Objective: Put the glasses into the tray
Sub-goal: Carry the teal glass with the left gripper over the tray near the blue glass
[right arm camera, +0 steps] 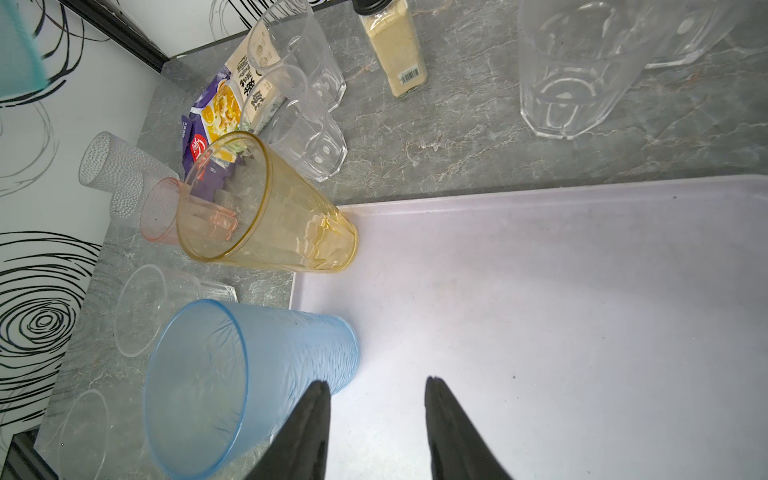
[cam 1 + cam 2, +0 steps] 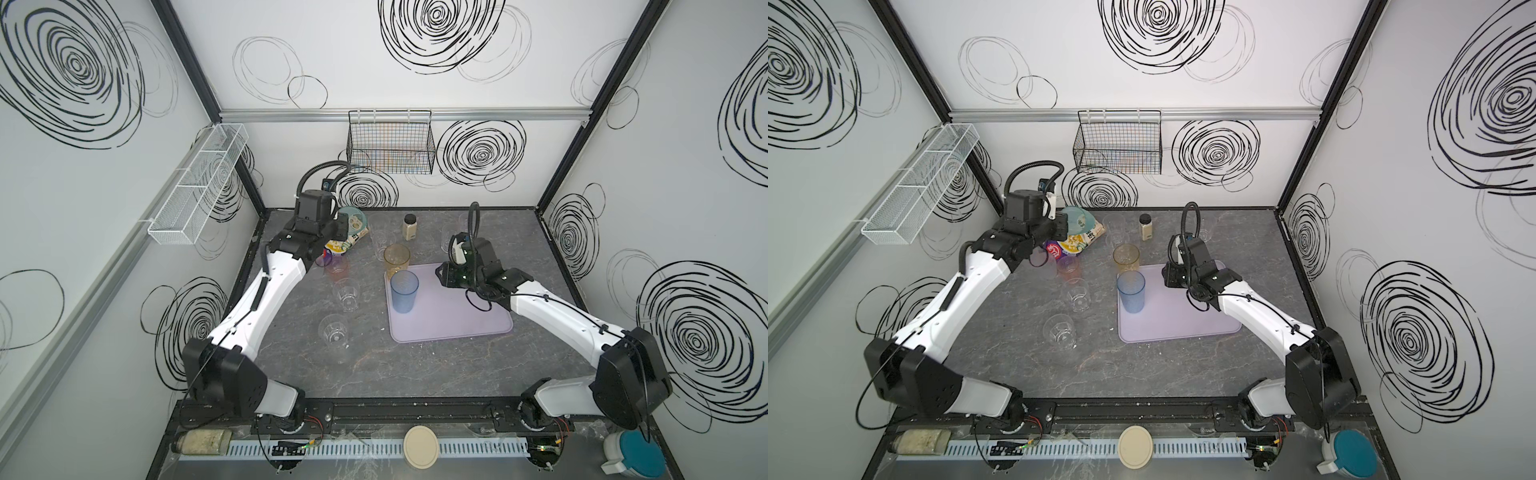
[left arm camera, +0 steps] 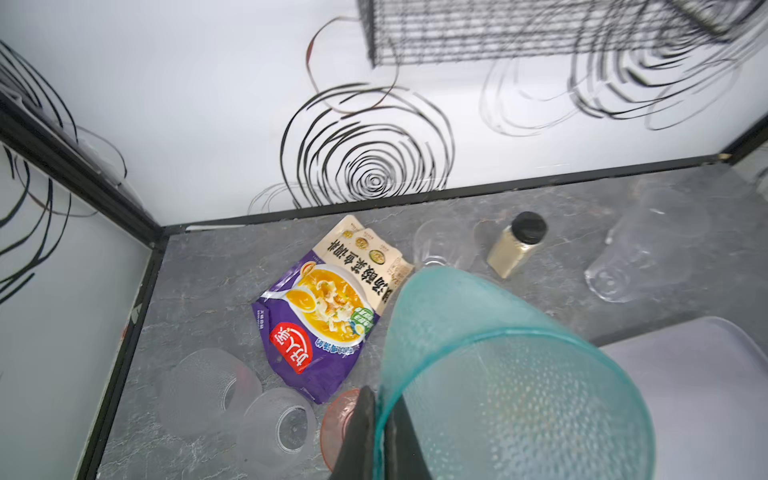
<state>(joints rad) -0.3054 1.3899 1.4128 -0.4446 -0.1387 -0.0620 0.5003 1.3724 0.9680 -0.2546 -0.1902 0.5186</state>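
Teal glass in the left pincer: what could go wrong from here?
1. The left pincer grips the teal glass only by its thin rim, and the glass hangs tilted; it could slip or swing during the carry.
2. The amber glass and blue glass stand tall on the side of the tray that faces the left arm; a low approach may knock them over.
3. The right pincer hangs open over the tray, so the arms may crowd each other there.

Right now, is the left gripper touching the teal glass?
Touching. The left wrist view shows the left gripper shut on the teal glass, its wall pinched between the jaws.
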